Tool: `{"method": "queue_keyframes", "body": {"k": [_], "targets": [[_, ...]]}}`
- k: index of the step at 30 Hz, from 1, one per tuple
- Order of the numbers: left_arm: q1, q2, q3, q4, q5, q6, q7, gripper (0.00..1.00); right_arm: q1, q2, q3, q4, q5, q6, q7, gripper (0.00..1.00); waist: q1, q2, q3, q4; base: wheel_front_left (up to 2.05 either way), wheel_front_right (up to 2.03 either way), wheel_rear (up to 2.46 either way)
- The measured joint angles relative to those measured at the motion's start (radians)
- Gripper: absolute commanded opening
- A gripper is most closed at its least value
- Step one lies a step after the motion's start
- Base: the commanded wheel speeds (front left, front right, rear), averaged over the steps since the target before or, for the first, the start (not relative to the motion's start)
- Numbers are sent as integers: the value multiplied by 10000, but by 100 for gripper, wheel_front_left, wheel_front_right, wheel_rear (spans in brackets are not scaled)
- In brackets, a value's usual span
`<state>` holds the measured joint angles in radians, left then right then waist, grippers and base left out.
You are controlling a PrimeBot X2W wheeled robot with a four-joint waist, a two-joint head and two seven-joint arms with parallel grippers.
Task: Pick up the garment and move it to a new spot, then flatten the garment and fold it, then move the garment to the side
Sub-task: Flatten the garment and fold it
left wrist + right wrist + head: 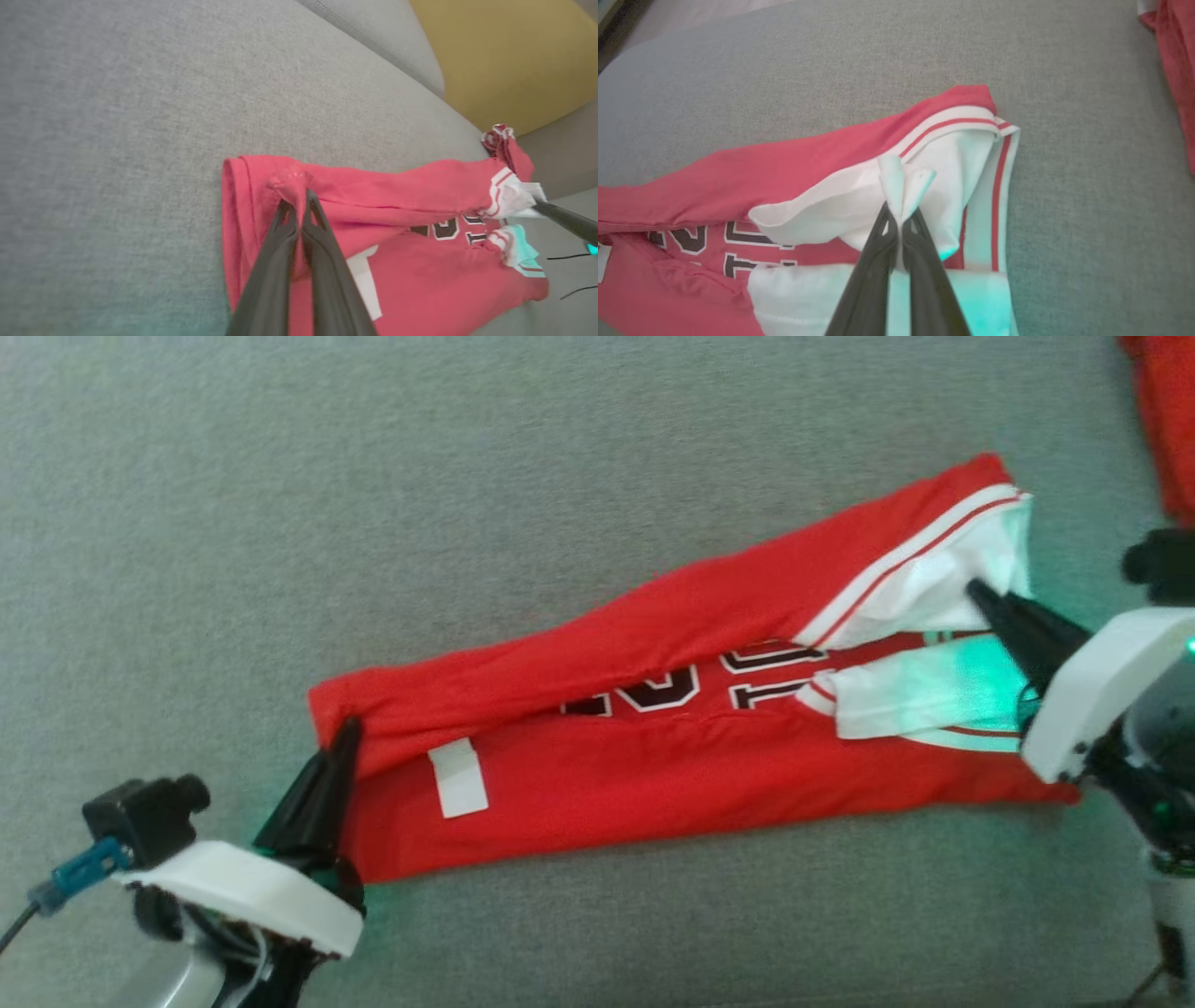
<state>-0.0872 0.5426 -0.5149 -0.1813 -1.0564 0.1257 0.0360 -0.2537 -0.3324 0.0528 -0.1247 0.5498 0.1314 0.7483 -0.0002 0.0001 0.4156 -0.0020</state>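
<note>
The garment [653, 784], a red jersey with white trim, lies stretched slantwise across the middle of the grey fabric surface [560, 448] in the head view. Its low end is at the robot's left and its high end at the robot's right. The far long edge is turned over toward the robot and partly covers the black-and-white lettering [691, 686] along the centre. A white label [457, 777] sits on the red cloth near the left end.

Left hand [345, 733]: fingers closed together, pinching a bunch of red cloth at the left end of the turned-over edge. In the left wrist view the fingertips [312, 205] meet with a small peak of fabric caught between them.

Right hand [976, 588]: fingers closed together, gripping the white fabric at the right end of the garment. In the right wrist view a tuft of white cloth stands just above the closed tips [889, 224], beside the red-and-white striped trim [997, 186]. A green glow falls on the white cloth near this hand.

A second red item [1167, 420] lies at the far right corner of the surface, apart from the garment.
</note>
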Motion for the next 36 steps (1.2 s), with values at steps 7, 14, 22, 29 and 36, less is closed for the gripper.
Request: {"method": "queue_keyframes", "body": {"k": [7,14,22,29,36], "targets": [[177,132,282,408,890,963,-821,100,47,499,-414,313,40,0,516,100,1,0,-134,-174,0,0,0],[360,-453,886,514,2370,1557,-2731,100,-532,1687,-2176,1170,-1083,0,779,100,3,0,-53,61,0,0,0],[562,-2213,1030,890,4201,1014,-2871,100,-883,1632,-1747,1979,-2435,0,1300,100,2,0,-45,556,0,0,0],[1370,-3175,1795,1375,4963,96,-2880,100,5,708,-1551,1430,-2387,0,2077,100,2,0,-310,765,0,0,0],[1381,-3657,2650,1653,5586,-637,-2882,100,418,685,-1693,1034,-2334,0,2550,100,2,0,-330,760,0,0,0]]}}
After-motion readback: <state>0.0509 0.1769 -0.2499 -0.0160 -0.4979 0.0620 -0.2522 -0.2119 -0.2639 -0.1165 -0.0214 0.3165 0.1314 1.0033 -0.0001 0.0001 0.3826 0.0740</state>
